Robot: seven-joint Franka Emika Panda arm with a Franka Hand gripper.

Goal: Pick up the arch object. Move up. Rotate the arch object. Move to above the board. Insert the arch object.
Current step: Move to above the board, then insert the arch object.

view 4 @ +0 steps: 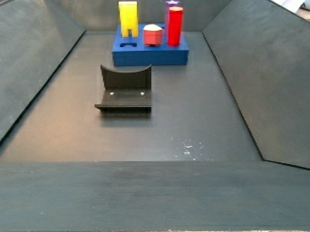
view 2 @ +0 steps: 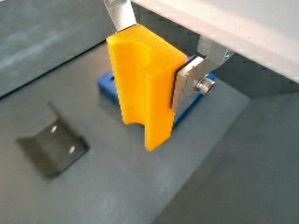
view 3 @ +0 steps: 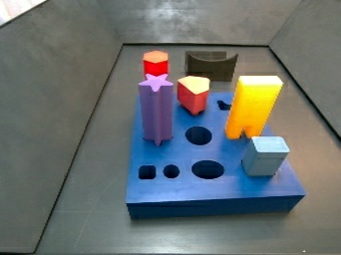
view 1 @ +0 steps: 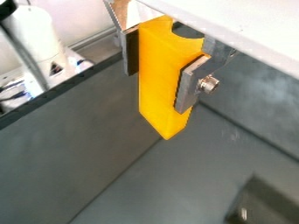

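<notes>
Wrist view up: my end effector (view 1: 162, 70) is clamped on the arch (view 1: 158, 92). One silver finger (view 1: 193, 80) is pressed flat on its side and the other is on the opposite face. The arch hangs lengthwise below the fingers, its free end over the dark floor (view 1: 117, 175).

In a wrist view from the other side, the end effector (view 2: 158, 52) shows the same grip. I can see the groove running down the arch (view 2: 140, 87). A blue corner of the board (view 2: 107, 87) peeks out from behind it, and the fixture (view 2: 52, 144) sits on the floor well apart.

Side view: the board (view 3: 213, 194) carries a purple star post (view 3: 156, 110), a red post (view 3: 156, 65), a wide yellow block (view 3: 253, 105) and a pale blue cube (view 3: 266, 154). The fixture (view 3: 210, 65) stands at the back.

In a side view down the bin, the fixture (view 4: 125, 91) stands mid-floor and the board (view 4: 151, 54) lies beyond it. I can't see the arm in either side view.
</notes>
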